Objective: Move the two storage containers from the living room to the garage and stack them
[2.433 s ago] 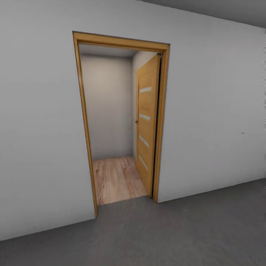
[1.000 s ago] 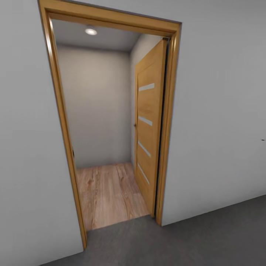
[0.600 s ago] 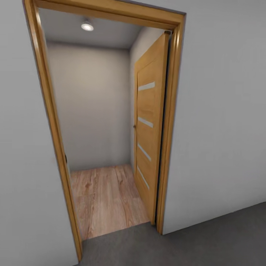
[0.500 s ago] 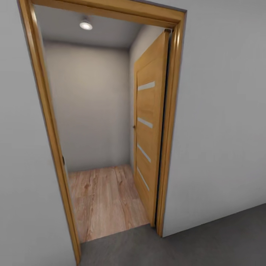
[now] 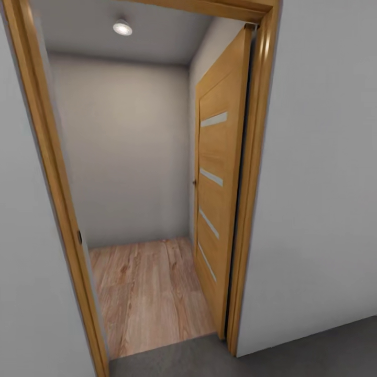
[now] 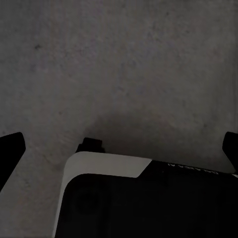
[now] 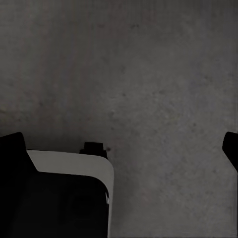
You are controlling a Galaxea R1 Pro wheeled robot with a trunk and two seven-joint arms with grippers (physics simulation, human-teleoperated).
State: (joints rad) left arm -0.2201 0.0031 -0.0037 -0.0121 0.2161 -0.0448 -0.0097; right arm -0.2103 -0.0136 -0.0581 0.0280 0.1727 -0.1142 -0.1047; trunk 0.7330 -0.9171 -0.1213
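the robot faces an open doorway (image 5: 152, 199) with a light wood frame (image 5: 52, 183). beyond it lies a small bare hallway with a grey back wall (image 5: 125, 152), a light wood plank floor (image 5: 146, 293) and one round ceiling lamp (image 5: 122, 27), lit. the wooden door (image 5: 220, 193), with four narrow pale inlays, stands swung inward against the hallway's right side. plain white-grey garage wall (image 5: 319, 173) flanks the frame, and a strip of the dark grey floor (image 5: 314, 351) runs along the near side of the threshold.

left jaws (image 6: 119, 146): wide apart, one dark fingertip (image 6: 9, 153) at each picture edge, nothing between them. below and between the jaws lies the rough dark grey floor (image 6: 124, 59); a white and black part of the robot's body (image 6: 144, 198) also sits under them.

right jaws (image 7: 121, 148): wide apart as well, fingertips (image 7: 231, 148) at the picture edges, holding nothing. the same concrete-like floor (image 7: 139, 69) fills the gap between them, with a white-edged black body part (image 7: 64, 198) to one side.

the storage containers are not to be located from these views.
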